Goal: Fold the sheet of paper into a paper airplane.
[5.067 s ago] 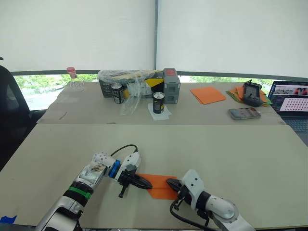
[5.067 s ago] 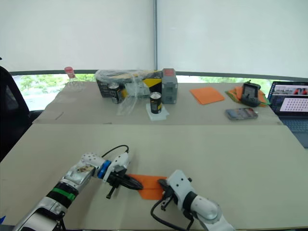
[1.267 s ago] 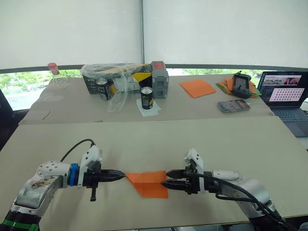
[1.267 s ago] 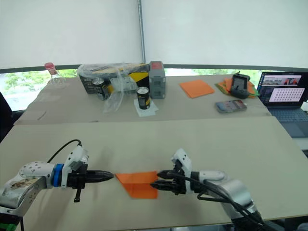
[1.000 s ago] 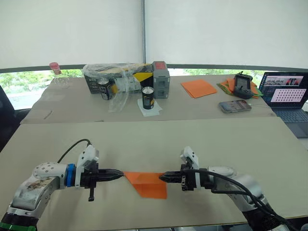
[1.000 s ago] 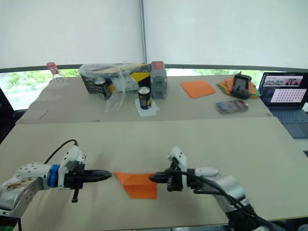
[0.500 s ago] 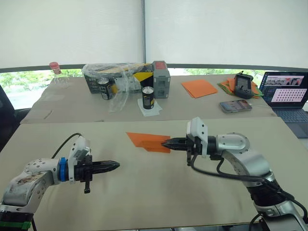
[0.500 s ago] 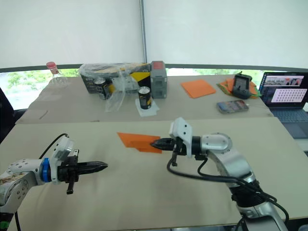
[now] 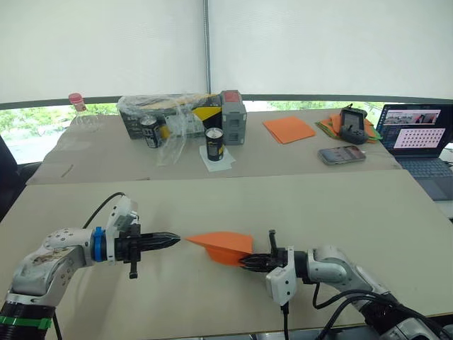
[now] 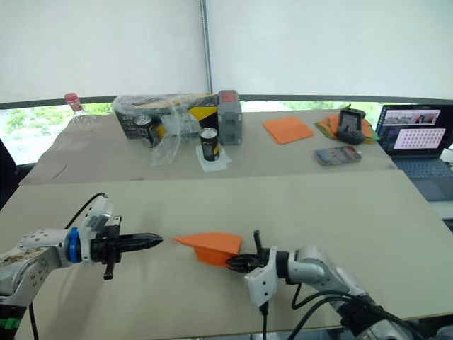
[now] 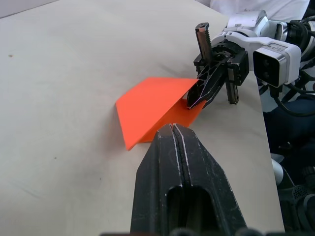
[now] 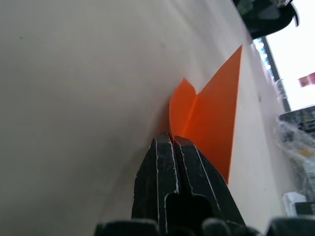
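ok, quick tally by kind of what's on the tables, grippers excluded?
Paper airplane: 1
Orange sheet stack: 1
Orange-and-green paper pile: 1
Cans: 2
Phone: 1
Laptop: 1
Plastic bottle: 1
Plastic-wrapped box: 1
Grey box: 1
Handheld device: 1
Total: 11

Left arm point(image 9: 53, 255): rounded silver-grey shell, blue ring behind the wrist, green band near the elbow, black cable looping over the white wrist block. Right arm point(image 9: 336, 268): matching silver-grey shell, white boxy wrist module, black cables trailing beneath. Each gripper ends in two slim black tapered fingers point(image 11: 177, 187).
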